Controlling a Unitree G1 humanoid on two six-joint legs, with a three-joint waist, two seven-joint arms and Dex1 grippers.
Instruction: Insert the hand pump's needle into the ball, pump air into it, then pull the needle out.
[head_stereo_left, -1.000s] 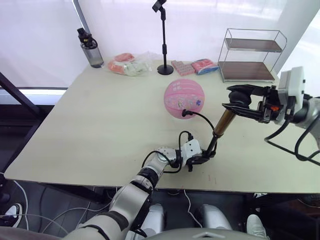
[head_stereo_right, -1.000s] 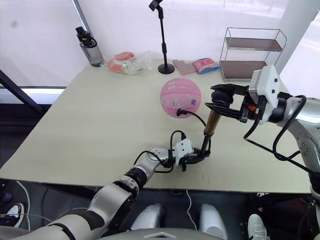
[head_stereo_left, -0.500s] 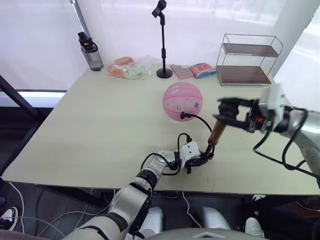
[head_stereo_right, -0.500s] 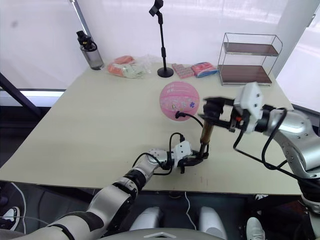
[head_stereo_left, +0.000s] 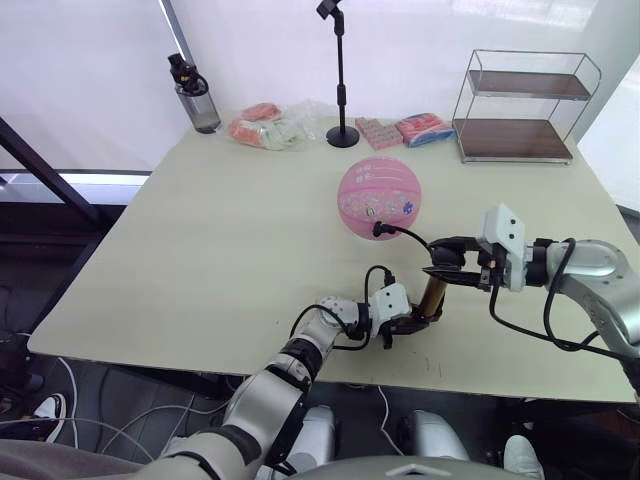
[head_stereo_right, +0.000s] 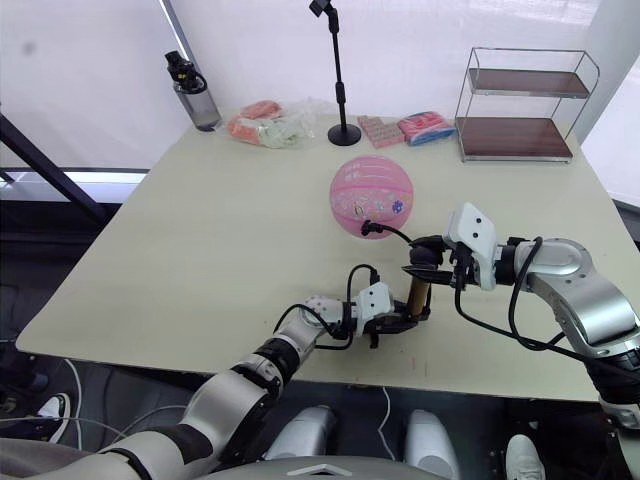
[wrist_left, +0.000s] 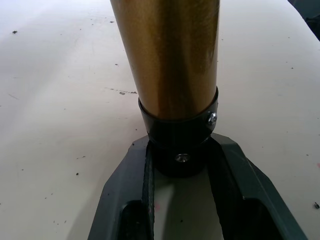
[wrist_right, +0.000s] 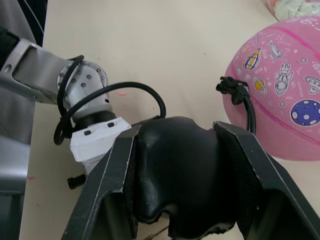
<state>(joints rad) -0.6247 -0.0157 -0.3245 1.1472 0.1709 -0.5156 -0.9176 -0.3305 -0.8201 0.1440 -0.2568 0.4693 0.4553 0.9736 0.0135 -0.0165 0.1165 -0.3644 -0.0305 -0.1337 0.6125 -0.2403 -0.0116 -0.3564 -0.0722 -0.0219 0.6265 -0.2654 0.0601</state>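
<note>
Left gripper, two black fingers, is pinching the black bottom cap of the short hand pump with its shiny gold-bronze barrel; in the left wrist view the cap is sitting wedged between the fingers just above the pale wooden table. Judgement: this grip is anchoring the base so the barrel is not sliding under a stroke.

Right gripper is clamping the pump's black T-handle from both sides, jaws pressing on it; handle sitting low on the barrel, so little gold is showing between the two grippers. Judgement: pumping step, handle near the bottom of a stroke.

Thin black flexible hose is arcing from the pump up to the pink ball printed with small colourful pictures, resting round on the table just beyond the pump. Black fitting is lying against the ball's skin; needle itself too small to see, presumably seated inside.

Farther back: black stand pole, dark water bottle, pink packets, wire two-tier shelf, all well apart from the work.
</note>
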